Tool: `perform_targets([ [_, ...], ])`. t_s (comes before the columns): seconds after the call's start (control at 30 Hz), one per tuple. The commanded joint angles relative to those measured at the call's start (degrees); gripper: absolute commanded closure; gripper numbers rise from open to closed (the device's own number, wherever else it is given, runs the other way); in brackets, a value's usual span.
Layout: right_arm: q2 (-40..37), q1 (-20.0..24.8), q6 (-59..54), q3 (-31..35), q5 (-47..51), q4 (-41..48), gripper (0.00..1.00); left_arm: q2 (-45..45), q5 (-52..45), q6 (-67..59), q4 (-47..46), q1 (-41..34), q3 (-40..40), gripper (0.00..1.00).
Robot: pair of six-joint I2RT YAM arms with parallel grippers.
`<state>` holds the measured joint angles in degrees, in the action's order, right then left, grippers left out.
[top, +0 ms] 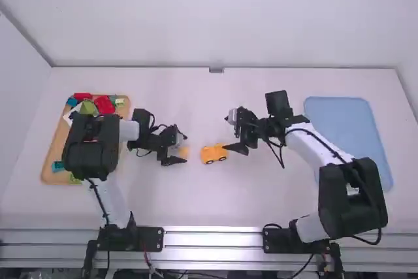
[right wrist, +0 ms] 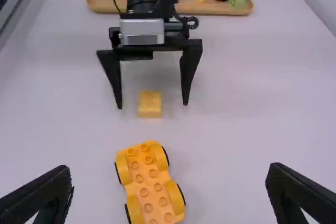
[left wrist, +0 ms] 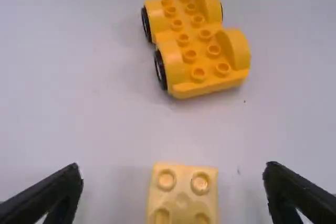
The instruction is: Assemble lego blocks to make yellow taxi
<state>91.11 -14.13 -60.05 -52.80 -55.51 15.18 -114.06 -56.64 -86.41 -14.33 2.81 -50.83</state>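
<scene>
Left gripper [top: 179,151] is low over the table by the light yellow block [top: 183,153]. In the left wrist view the fingers of the left gripper [left wrist: 173,195] stand wide apart, with the studded block [left wrist: 181,198] between them, untouched. The yellow wheeled base [top: 213,153] rests on the table between the two arms; its studs face up in the left wrist view, as the base [left wrist: 197,43] shows. Right gripper [top: 239,136] is just right of that base. Its fingers are spread in the right wrist view, where the right gripper [right wrist: 168,190] has the base [right wrist: 149,182] lying below and between its fingertips.
A wooden tray [top: 52,155] with several coloured pieces lies at the left, partly under the left arm. At the right is a blue tray [top: 346,129], with the right arm reaching over its near left part. A wall runs along the table's far edge.
</scene>
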Motion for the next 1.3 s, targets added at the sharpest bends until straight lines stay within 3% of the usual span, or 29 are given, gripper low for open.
perform_targets([
  [0.0, 0.4, 0.1, -2.7, 0.0, -1.9, 0.9, 0.02, -0.7, 1.2, -0.2, -0.2, 1.8, 0.9, 0.1],
  [0.13, 0.4, 0.4, -4.1, 0.1, -1.9, 2.7, 0.01, -0.7, -1.9, -0.4, 2.9, 3.1, 3.4, 0.02],
  [0.4, 0.4, -0.3, -4.9, 0.4, -1.9, 2.7, 0.01, -0.7, -2.0, 5.2, 14.1, 2.0, 8.2, 0.03],
  [0.47, 0.4, -0.8, -4.9, 0.5, -1.6, 2.3, 0.01, -0.7, -2.1, 5.1, 13.9, 2.0, 8.1, 0.08],
  [0.57, 0.4, -0.9, -4.9, 0.5, -1.7, 2.4, 0.01, -0.7, -2.7, 4.5, 13.2, 2.4, 7.7, 0.35],
  [0.6, 0.4, -1.0, -4.9, 0.5, -1.7, 2.4, 0.01, -0.7, -2.2, 4.6, 13.0, 2.4, 7.6, 0.5],
  [0.67, 0.4, -1.4, -4.7, 0.5, -1.7, 2.3, 0.01, -0.7, -1.0, 4.6, 12.5, 2.1, 7.7, 0.57],
  [0.97, 0.4, -2.2, -4.7, 1.1, -1.7, 1.7, 0.02, -0.7, -1.4, 4.8, 14.4, 1.9, 10.0, 0.64],
  [1.07, 0.4, -2.3, -4.7, 1.1, -1.6, 1.8, 0.02, -0.7, -1.4, 6.4, 16.6, 2.2, 11.1, 0.76],
  [1.23, 0.4, -2.3, -4.6, 1.1, -1.0, 2.3, 0.02, -0.7, -3.0, 10.9, 20.8, 1.7, 11.9, 0.79],
  [1.27, 0.4, -2.3, -4.5, 1.1, -1.1, 2.7, 0.02, -0.7, -2.9, 11.7, 21.8, 1.7, 11.9, 0.86],
])
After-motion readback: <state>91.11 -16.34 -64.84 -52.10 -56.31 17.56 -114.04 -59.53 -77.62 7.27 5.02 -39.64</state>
